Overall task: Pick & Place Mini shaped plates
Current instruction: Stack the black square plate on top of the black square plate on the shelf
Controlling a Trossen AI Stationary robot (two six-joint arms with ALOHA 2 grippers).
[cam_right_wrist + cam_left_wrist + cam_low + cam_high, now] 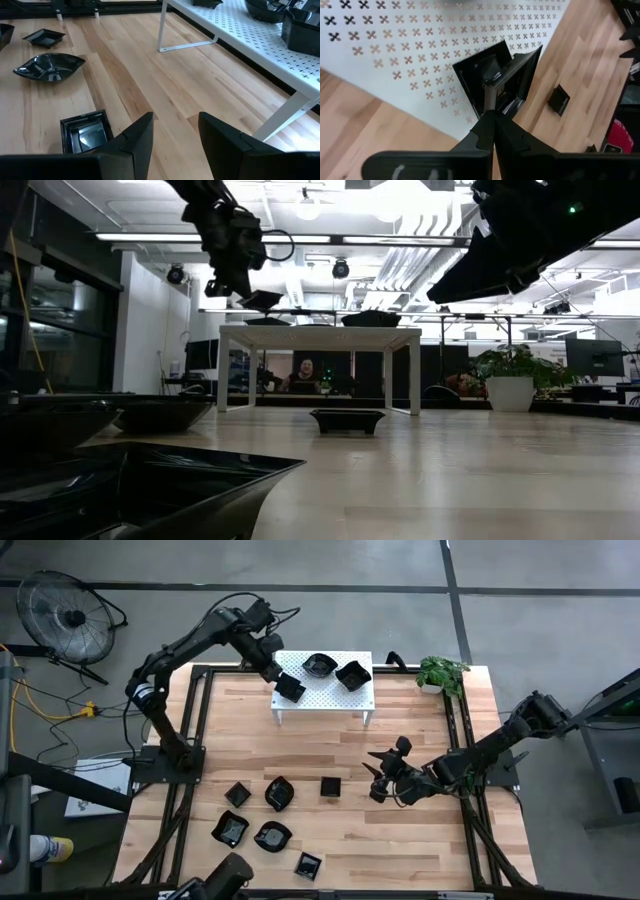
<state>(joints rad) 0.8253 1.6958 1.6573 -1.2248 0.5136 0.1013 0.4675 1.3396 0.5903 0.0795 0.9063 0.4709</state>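
We see the left gripper (pixel 283 681) above the near left corner of the white perforated raised stand (pixel 325 698), its fingers (pixel 492 131) pressed fully together on the rim of a small glossy black square plate (pixel 490 75), which it holds tilted just over the stand's surface. Farther along the stand from this claw sit two more glossy black dishes, one rounded (pixel 319 665) and one square-ish (pixel 353 674).

The right gripper (pixel 380 780) hovers over the light wooden table (pixel 420 840) with its two dark fingers (pixel 135 137) parted and nothing between them. Just beside it, toward the table's middle, lies a small black square plate (pixel 331 786); beyond that we find a wavy-edged black dish (pixel 279 793) and further black mini plates (pixel 255 832) scattered near the table's front left. A potted green plant (pixel 440 671) stands well behind this claw
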